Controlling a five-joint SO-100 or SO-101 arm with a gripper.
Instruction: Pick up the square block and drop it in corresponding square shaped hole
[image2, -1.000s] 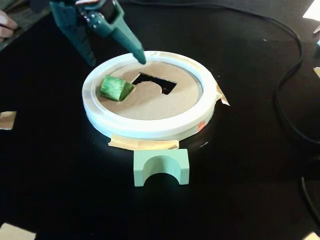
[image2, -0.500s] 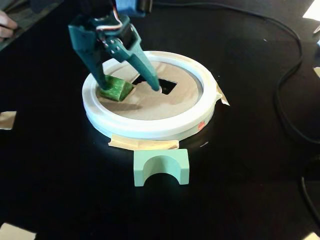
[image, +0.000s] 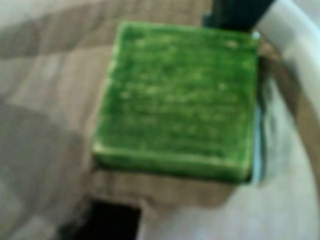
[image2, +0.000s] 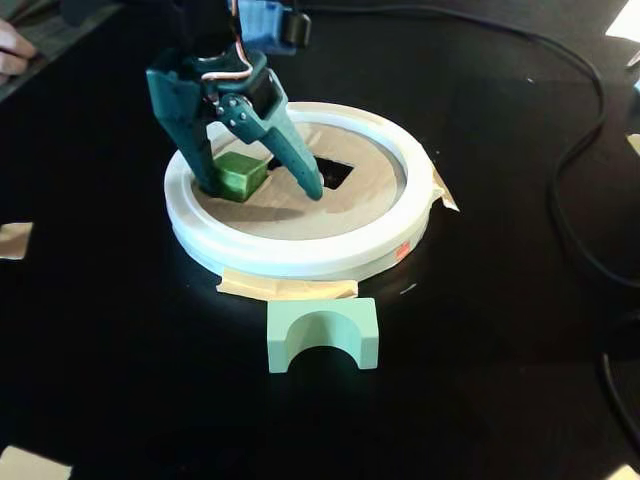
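Fixed view: the gripper (image2: 262, 188) is lowered onto the tan board (image2: 330, 205) inside the white ring (image2: 300, 255), jaws spread wide. The block (image2: 238, 175) sits between the fingers, close against the left finger; the right finger (image2: 300, 165) stands clear of it, so nothing is gripped. The arch-shaped cut-out (image2: 335, 172) lies just behind the right finger. The square hole cannot be made out here. The arch block (image2: 322, 334) lies well in front of the gripper, outside the ring.

Wrist view: the block (image: 177, 97) fills the frame, lying on the board, with a dark opening (image: 112, 220) just below it.

Jaws now astride square block (image2: 238, 175)
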